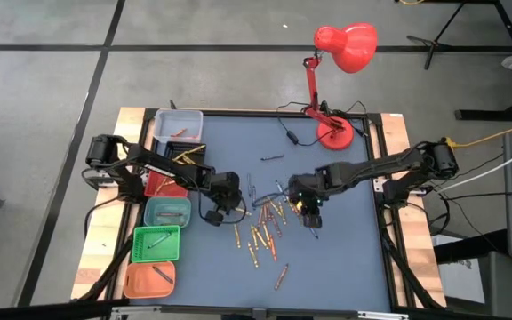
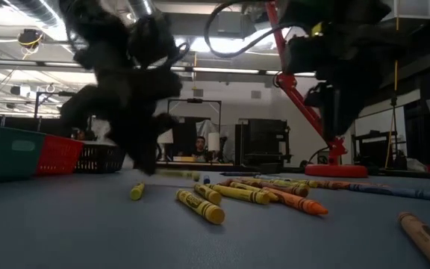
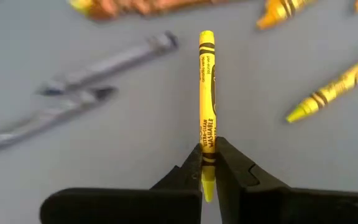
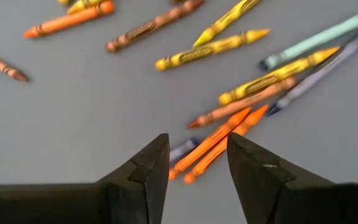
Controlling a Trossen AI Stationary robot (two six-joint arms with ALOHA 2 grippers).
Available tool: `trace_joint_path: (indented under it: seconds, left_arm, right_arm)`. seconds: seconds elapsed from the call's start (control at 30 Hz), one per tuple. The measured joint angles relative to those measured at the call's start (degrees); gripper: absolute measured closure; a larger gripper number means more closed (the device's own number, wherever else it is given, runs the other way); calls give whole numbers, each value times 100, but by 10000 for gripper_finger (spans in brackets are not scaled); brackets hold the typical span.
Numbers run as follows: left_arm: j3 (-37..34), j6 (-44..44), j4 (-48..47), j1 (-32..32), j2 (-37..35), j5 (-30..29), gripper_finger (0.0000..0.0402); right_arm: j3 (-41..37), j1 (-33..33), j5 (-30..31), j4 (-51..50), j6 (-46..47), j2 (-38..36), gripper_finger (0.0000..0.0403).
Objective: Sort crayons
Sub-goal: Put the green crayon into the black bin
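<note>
One yellow crayon (image 3: pixel 207 112) clamped in left pincer (image 3: pixel 209 177) | right pincer (image 4: pixel 197 163) spread, empty

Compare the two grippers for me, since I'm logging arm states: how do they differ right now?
The left gripper has its jaws shut on a yellow crayon; the right gripper has its jaws open and holds nothing. The left grips one lone crayon, while the right hangs over two orange crayons lying side by side. Both are over the crayon pile at mid-table.

crayons (image 1: pixel 260 233): mixed colours, scattered flat mid-table | yellow crayon (image 3: pixel 207 112): pinched at tip by left tool (image 3: pixel 208 177)
</note>
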Motion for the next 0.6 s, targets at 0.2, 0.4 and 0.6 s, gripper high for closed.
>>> trace_joint_path:
  seconds: [0.2, 0.4, 0.6]
  left_arm:
    - [913, -260, -1616, -7, -251, -632, 399]
    - [1891, -333, -3327, -7, -399, -1599, 397]
    - [2585, -972, -4789, -4, -407, -2848, 396]
  right_arm:
    - [-10, 488, 349, -19, 438, -11, 244]
    - [-10, 800, 1142, -175, 735, -11, 244]
    - [-10, 808, 1964, -422, 1353, -11, 244]
